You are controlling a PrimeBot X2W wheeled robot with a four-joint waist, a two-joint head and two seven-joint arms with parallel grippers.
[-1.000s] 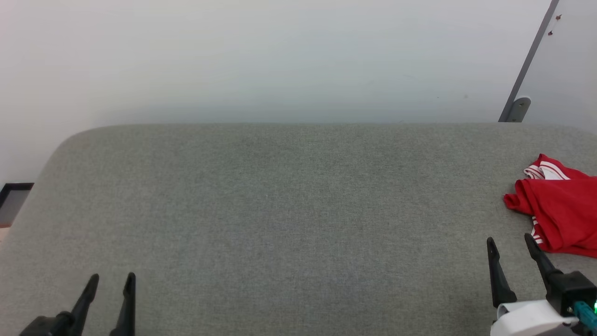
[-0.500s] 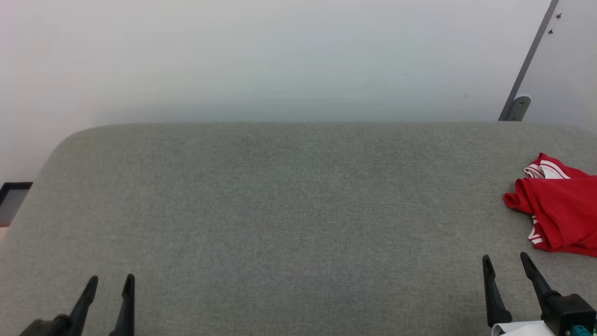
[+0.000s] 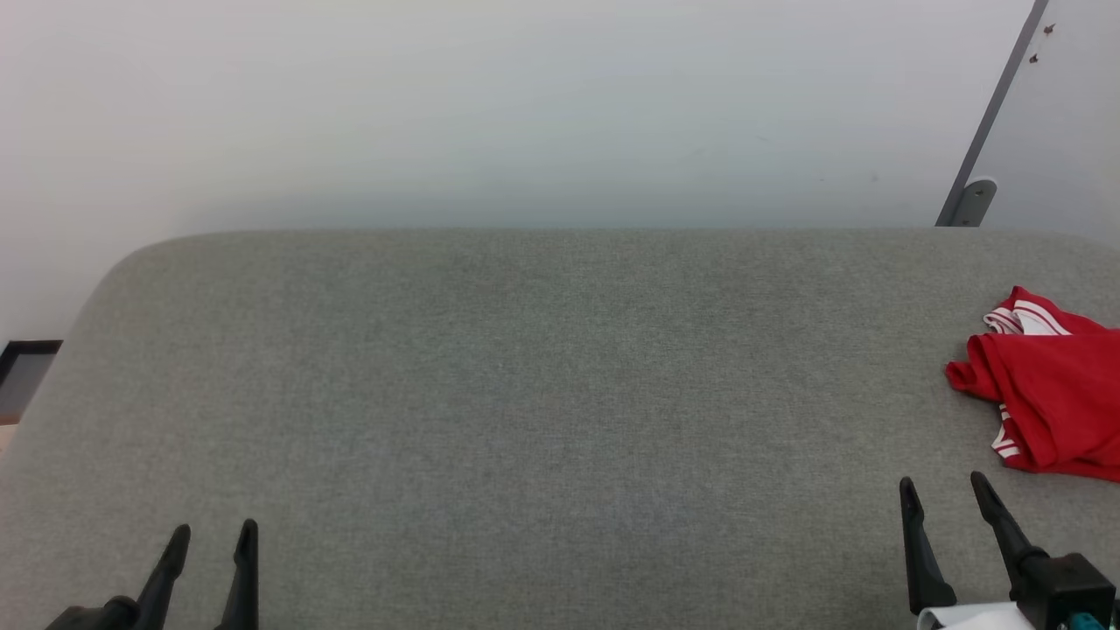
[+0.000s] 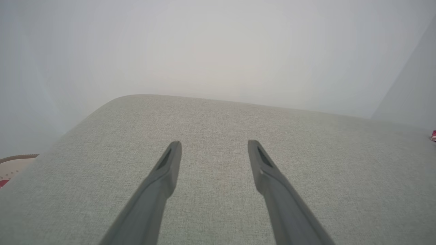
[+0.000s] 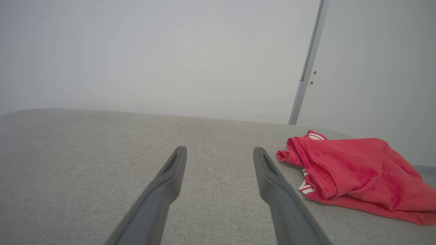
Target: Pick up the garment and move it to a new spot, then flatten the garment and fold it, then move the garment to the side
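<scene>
Garment (image 3: 1046, 394), red with white-striped trim, lies crumpled at the right of the grey padded surface (image 3: 525, 394), cut off by the head view's edge. Left gripper (image 3: 215, 526) and right gripper (image 3: 941, 479) are both spread wide and empty.

Grey fabric surface (image 3: 525, 394), pale wall (image 3: 525, 105)

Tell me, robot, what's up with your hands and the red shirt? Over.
Both open and empty: left gripper, right gripper. The garment lies bunched at the right end of the grey surface, untouched. Nothing between right gripper and garment. Over.
</scene>
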